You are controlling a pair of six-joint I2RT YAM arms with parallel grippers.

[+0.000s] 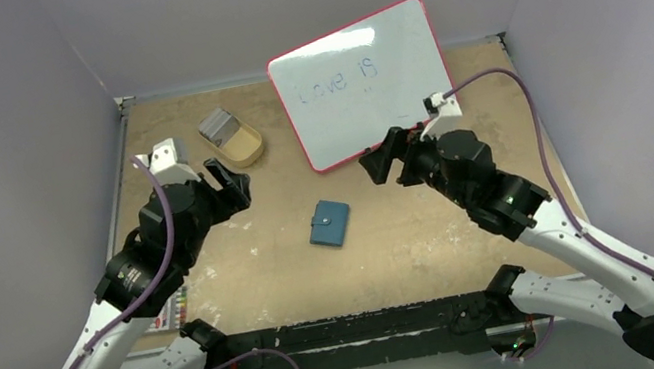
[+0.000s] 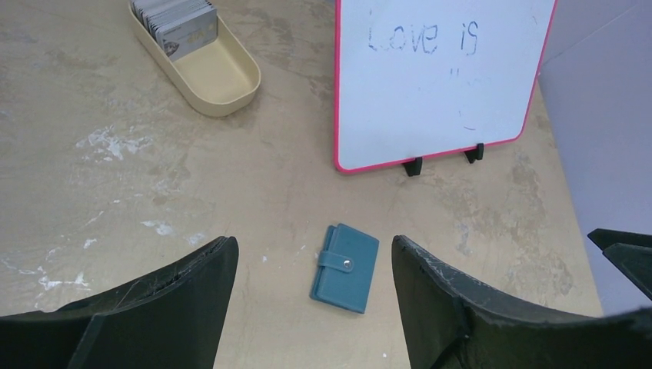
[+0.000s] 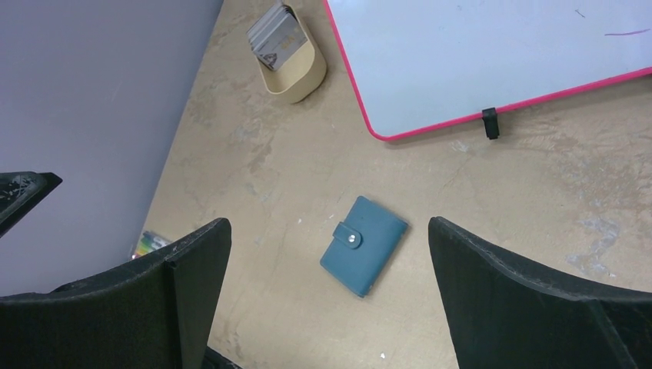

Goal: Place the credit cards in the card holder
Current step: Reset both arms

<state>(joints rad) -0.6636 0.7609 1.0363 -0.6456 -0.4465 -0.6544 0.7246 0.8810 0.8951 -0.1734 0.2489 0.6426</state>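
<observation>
The card holder [image 1: 330, 224] is seen closed at the middle of the top view, flat on the worktop [image 1: 398, 263], its snap tab fastened across the front. It is placed between the two grippers and slightly lower in the frame than both, and it is touched by neither.

The left gripper [image 1: 233, 183] is held at the left of centre with its fingers spread wide and nothing between them. In the left wrist view the card holder is framed in the gap between the two dark fingers, nearer the right one, down on the worktop.

The right gripper [image 1: 379, 157] is held at the right of centre, likewise spread and empty. In the right wrist view the card holder is again seen in the gap, tilted and well apart from both fingers.

The credit cards [image 1: 217, 123] are stacked on edge in the far end of a tan oval tray [image 1: 247, 148] at the upper left of the top view — well apart from both grippers and from the card holder. A pink-rimmed whiteboard [image 1: 361, 82] is propped at the upper centre, with faint blue writing on it.
</observation>
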